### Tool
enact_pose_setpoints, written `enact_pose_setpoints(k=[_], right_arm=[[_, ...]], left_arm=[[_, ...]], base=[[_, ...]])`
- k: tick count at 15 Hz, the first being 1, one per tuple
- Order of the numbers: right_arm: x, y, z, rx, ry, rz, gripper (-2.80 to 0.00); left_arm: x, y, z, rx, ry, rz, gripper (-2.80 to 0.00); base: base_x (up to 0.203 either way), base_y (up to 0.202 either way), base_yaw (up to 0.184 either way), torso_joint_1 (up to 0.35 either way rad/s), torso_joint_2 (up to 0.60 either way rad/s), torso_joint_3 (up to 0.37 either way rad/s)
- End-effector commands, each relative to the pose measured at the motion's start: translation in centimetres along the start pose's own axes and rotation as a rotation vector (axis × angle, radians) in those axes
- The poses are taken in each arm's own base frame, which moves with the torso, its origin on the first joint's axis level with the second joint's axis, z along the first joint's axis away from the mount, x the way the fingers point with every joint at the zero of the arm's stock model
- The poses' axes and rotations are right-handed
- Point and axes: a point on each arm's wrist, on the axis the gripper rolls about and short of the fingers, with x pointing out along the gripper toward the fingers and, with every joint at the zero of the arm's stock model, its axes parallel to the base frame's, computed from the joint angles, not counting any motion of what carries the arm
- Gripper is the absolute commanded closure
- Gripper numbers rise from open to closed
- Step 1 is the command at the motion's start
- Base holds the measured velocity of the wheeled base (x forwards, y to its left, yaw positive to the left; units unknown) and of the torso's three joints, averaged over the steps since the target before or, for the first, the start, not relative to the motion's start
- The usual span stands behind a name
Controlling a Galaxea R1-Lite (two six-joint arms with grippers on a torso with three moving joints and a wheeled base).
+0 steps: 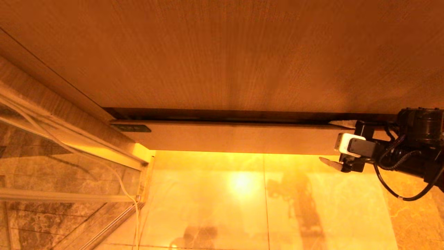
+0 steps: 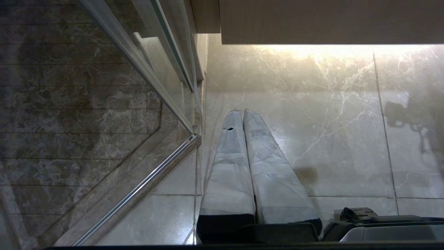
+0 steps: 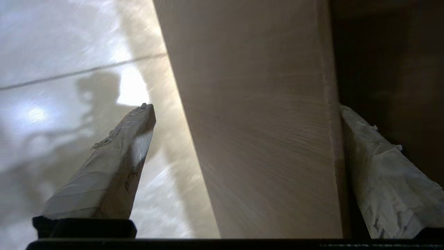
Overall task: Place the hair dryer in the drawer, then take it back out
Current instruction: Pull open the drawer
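The drawer (image 1: 236, 139) shows as a long light wood front with a small dark label (image 1: 133, 128) at its left end. A dark gap runs along its top edge. My right gripper (image 1: 333, 142) is open at the drawer's right end and straddles the front panel (image 3: 260, 139). One finger (image 3: 118, 163) hangs on the floor side, the other finger (image 3: 378, 173) sits in the dark gap behind the panel. Parked low over the floor tiles, my left gripper (image 2: 242, 113) is shut with nothing in it. The hair dryer is out of view.
A taller plain wood panel (image 1: 222, 52) rises above the drawer. A glass shower door with a metal frame (image 1: 69, 146) stands at the left, with a white cable (image 1: 121, 180) beside it. Glossy marble floor (image 1: 242, 208) lies below the drawer.
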Motion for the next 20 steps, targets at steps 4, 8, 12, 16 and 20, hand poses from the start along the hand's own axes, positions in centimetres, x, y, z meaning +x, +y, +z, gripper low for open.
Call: enact_pose_setpoints(k=[4,8,12,16,20], right_arm=[[0.1,0.0,0.0,-0.011,0.007,0.016,-2.8],[-0.3,0.8,-0.2,0.0,0.047,0.112,-2.8],[-1.7,1.3,-0.1,-0.013,0.158,0.159,-2.8],[-2.5,1.2,0.1,-0.01,0.246,0.162,-2.8],[-4.9,1.6,0.4,0.019,0.279,0.234,-2.8]], left_arm=[[0.0,0.0,0.0,0.0,0.001,0.0,0.0],[0.0,0.0,0.0,0.0,0.001,0.0,0.0],[0.0,0.0,0.0,0.0,0.001,0.0,0.0],[0.0,0.0,0.0,0.0,0.001,0.0,0.0],[0.0,0.0,0.0,0.0,0.001,0.0,0.0]], base=[[0.0,0.0,0.0,0.0,0.0,0.0],[0.0,0.0,0.0,0.0,0.0,0.0],[0.0,0.0,0.0,0.0,0.0,0.0],[0.0,0.0,0.0,0.0,0.0,0.0],[0.0,0.0,0.0,0.0,0.0,0.0]])
